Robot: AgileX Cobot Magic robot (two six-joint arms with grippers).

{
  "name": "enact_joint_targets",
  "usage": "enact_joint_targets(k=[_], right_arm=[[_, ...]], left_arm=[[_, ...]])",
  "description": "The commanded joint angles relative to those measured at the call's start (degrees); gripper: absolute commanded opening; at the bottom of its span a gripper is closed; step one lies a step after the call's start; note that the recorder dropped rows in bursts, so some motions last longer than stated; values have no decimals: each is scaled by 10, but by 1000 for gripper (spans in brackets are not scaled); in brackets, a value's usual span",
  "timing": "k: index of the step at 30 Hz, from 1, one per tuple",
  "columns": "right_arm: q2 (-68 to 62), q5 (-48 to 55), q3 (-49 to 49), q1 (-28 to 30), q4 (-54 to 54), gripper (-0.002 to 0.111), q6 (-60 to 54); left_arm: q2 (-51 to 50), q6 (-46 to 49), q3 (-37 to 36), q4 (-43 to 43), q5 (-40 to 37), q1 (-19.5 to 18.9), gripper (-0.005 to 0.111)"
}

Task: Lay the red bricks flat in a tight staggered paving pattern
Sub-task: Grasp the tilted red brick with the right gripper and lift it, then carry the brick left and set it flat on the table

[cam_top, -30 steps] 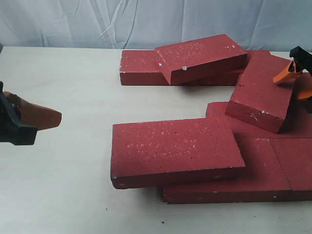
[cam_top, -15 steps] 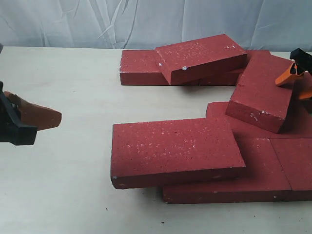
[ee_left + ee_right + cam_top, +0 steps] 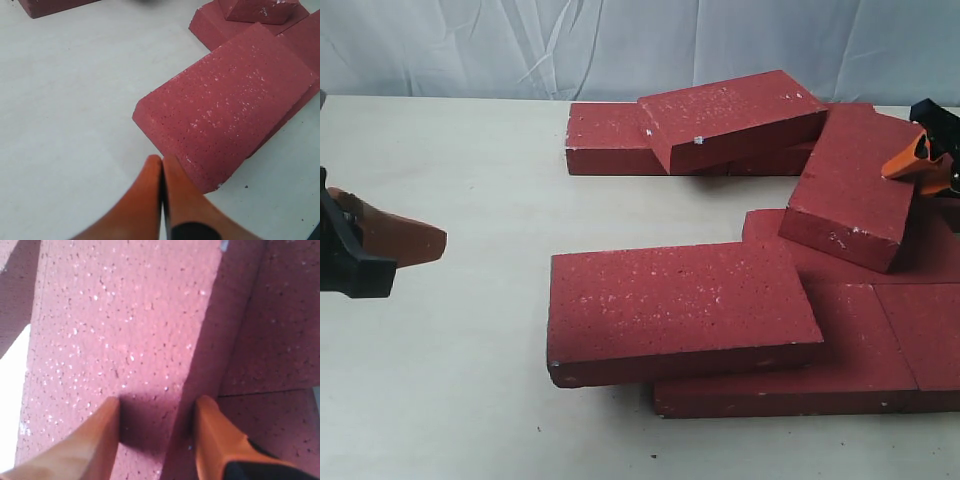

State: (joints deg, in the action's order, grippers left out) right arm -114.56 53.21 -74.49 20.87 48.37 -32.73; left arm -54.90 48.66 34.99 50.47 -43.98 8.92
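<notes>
Around tilted brick [image 3: 845,185], right claw [image 3: 156,405] half-spread.

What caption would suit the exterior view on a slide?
Right end effector meets a tilted red brick leaning on flat bricks; left end effector sits shut.

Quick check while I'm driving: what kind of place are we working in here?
Probably an indoor test bench, not a real paving site: the red bricks lie loose on a pale table, with a wrinkled white cloth hung behind it.
</notes>
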Motion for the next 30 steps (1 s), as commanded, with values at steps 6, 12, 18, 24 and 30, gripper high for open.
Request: enact_joint_targets(k=[6, 12, 18, 24, 30], right_arm=[[83, 89, -54, 3, 13, 2, -7], [126, 136, -75, -15, 50, 2, -7], [142, 141, -79, -121, 57, 2, -7], [124, 104, -109, -252, 51, 2, 0], [75, 58, -166, -366, 48, 2, 42]], left_arm=[[-1, 0, 2, -3, 4, 4, 0], [16, -20, 3, -27, 50, 3, 0], [48, -283, 36, -290, 129, -28, 0], [48, -398, 41, -434, 117, -69, 0], [42, -487, 41, -530, 126, -119, 0]])
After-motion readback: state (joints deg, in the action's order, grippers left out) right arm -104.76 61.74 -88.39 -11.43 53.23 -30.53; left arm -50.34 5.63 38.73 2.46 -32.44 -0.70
